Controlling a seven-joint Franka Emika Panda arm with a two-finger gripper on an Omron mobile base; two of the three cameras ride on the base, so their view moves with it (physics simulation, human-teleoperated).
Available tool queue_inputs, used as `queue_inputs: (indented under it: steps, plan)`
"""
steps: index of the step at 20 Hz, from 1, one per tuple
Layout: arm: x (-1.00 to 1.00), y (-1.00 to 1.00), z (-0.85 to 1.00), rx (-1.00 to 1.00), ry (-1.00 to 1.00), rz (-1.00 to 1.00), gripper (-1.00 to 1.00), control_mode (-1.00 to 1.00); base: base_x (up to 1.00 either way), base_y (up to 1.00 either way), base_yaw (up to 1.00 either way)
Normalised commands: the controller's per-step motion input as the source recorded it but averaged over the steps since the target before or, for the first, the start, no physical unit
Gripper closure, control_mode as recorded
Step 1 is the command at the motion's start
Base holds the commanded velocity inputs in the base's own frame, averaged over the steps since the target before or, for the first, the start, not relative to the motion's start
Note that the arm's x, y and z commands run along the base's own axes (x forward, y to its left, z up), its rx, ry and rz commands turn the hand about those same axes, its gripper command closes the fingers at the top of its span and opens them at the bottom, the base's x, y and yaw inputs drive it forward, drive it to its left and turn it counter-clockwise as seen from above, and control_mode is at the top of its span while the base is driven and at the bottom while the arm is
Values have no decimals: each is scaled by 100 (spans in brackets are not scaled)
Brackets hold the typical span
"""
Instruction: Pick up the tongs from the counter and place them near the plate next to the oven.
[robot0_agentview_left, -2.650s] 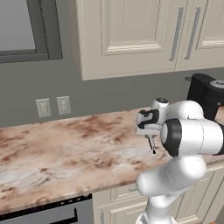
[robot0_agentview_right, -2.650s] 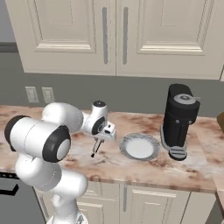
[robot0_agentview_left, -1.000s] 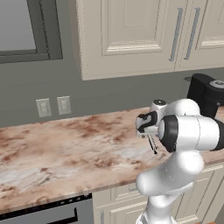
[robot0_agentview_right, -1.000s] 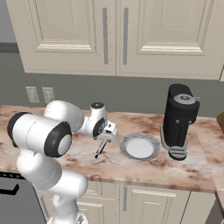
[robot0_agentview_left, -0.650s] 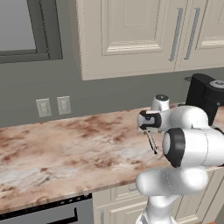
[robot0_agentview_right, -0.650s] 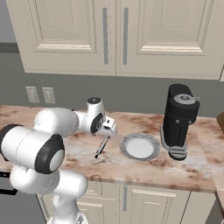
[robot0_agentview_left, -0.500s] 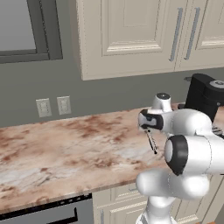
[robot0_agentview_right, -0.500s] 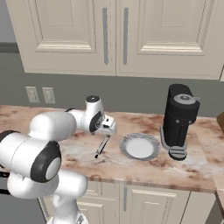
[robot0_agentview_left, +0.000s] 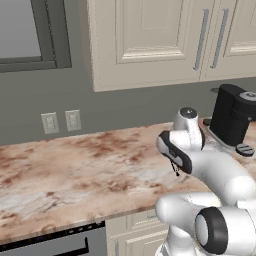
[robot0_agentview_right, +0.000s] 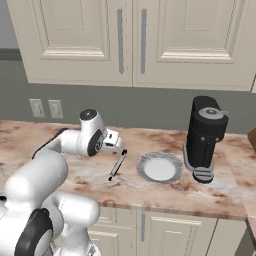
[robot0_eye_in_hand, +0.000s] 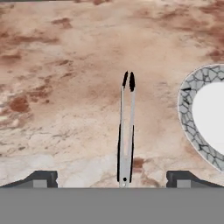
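Hand view pictures show the thin, straight, silvery-white tongs with dark ends (robot0_eye_in_hand: 125, 131) lying flat on the pinkish-beige stone counter with brown blotches (robot0_eye_in_hand: 61, 65), between the two small dark finger tips of the white arm's two-finger gripper (robot0_eye_in_hand: 112, 180). The finger tips are spread wide apart, with nothing pressed between them, so the tongs are judged to be let go and no longer held. The round shallow plate with a white centre and a grey rim (robot0_eye_in_hand: 205, 113) is seen just beside the tongs, not touching them. That spot is likely chosen because the task asks for the tongs to be put near the plate, and this part looks done. From the right base view, the tongs (robot0_agentview_right: 117, 165) are seen lying slanted on the counter (robot0_agentview_right: 165, 192), near the plate (robot0_agentview_right: 160, 168), with the gripper (robot0_agentview_right: 118, 146) close above their far end. A tall black coffee machine (robot0_agentview_right: 204, 137) is stood on the other side of the plate. Counted up: one pair of tongs, one plate, one coffee machine, and two wall sockets (robot0_agentview_right: 46, 108). No oven can be told for sure.
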Motion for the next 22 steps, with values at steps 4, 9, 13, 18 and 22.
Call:
queue_inputs:
  steps: [4, 9, 13, 18, 22]
  plan:
    - [-46, 47, 28, -11, -22, 3, -100, -100, 0, 0, 0]
    - [-45, 45, 37, -11, -26, 2, -100, -100, 0, 0, 0]
    - [-48, 42, 44, -12, -30, 1, -100, -100, 0, 0, 0]
    - [-49, 33, 47, -11, -35, 1, -100, -100, 0, 0, 0]
    - [-50, 27, 42, -11, -33, 0, -100, -100, 0, 0, 0]
